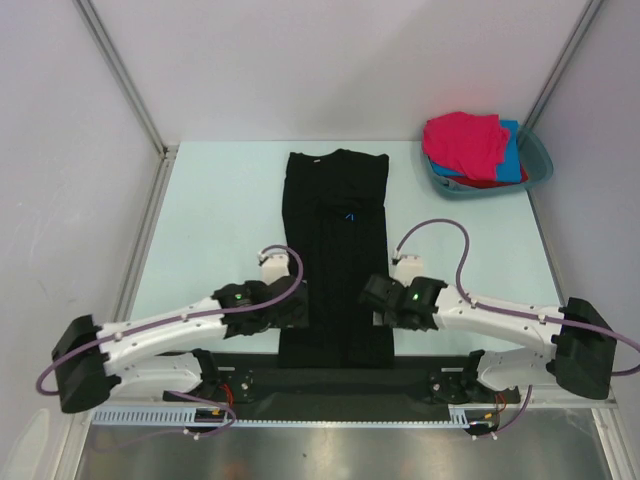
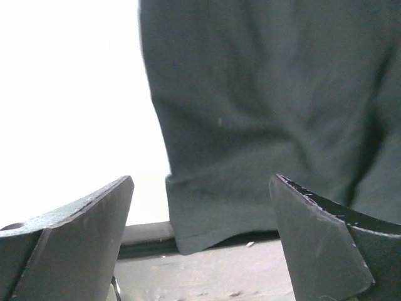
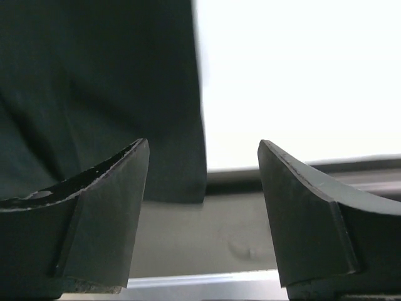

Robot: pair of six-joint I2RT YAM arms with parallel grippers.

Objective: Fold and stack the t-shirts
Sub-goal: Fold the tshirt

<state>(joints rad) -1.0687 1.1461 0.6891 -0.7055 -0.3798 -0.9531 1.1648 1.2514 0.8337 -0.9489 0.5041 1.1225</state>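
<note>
The black t-shirt [image 1: 335,250] lies as a long narrow strip down the middle of the table, collar at the far end. My left gripper [image 1: 297,305] stands open at its lower left edge, and my right gripper [image 1: 376,298] stands open at its lower right edge. In the left wrist view the shirt's hem corner [image 2: 207,213] shows between the open fingers [image 2: 75,244] of the left gripper [image 2: 202,179]. The right wrist view shows the shirt's other hem corner [image 3: 175,175] just inside the left finger [image 3: 106,213] of the right gripper [image 3: 203,142]. Nothing is held. Pink [image 1: 465,140], blue [image 1: 512,150] and red [image 1: 490,183] t-shirts are piled at the back right.
A teal basin [image 1: 541,160] holds the coloured pile at the back right corner. A black strip [image 1: 330,385] runs along the table's near edge under the shirt's hem. Metal frame rails [image 1: 150,230] border the left side, and a rail [image 1: 545,240] borders the right.
</note>
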